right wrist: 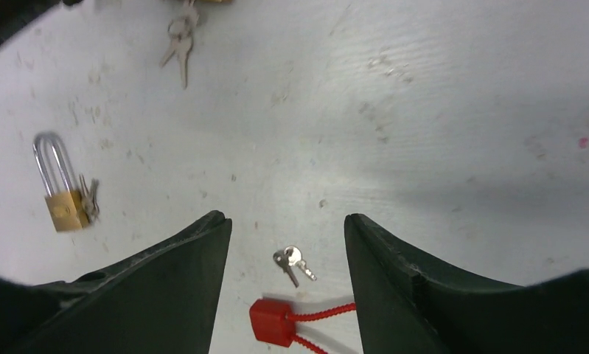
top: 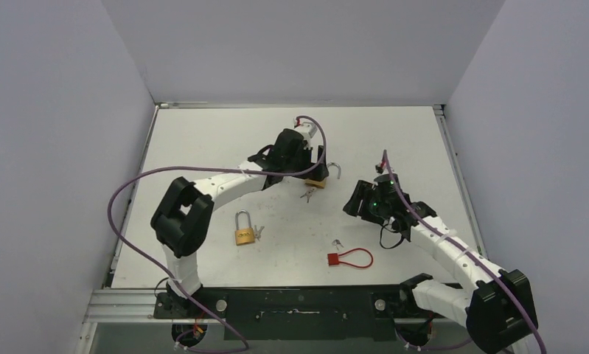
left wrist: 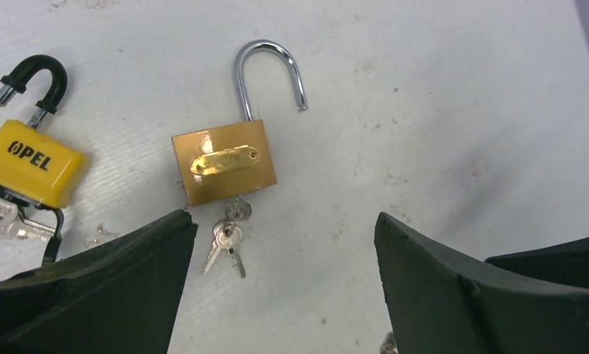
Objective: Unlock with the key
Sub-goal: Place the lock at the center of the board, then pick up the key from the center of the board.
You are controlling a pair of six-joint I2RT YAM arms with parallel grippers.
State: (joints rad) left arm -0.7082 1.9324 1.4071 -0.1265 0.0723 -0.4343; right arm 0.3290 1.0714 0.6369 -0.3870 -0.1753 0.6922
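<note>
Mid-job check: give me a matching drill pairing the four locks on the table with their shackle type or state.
Locks:
1. yellow padlock
2. wide brass padlock
3. long-shackle brass padlock
4. red lock

Shackles:
a. thin red cable loop
b. silver, closed
c. black-coated
d. silver, sprung open

Pairs: 1-c, 2-d, 3-b, 4-a.

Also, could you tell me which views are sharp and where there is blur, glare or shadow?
Left wrist: sharp, with a bright glint on the shackle of the open brass padlock and a soft shadow to the right. Right wrist: softer, the long-shackle padlock smeared, a dim band across the table. Top external: evenly lit, no hard shadows.
</note>
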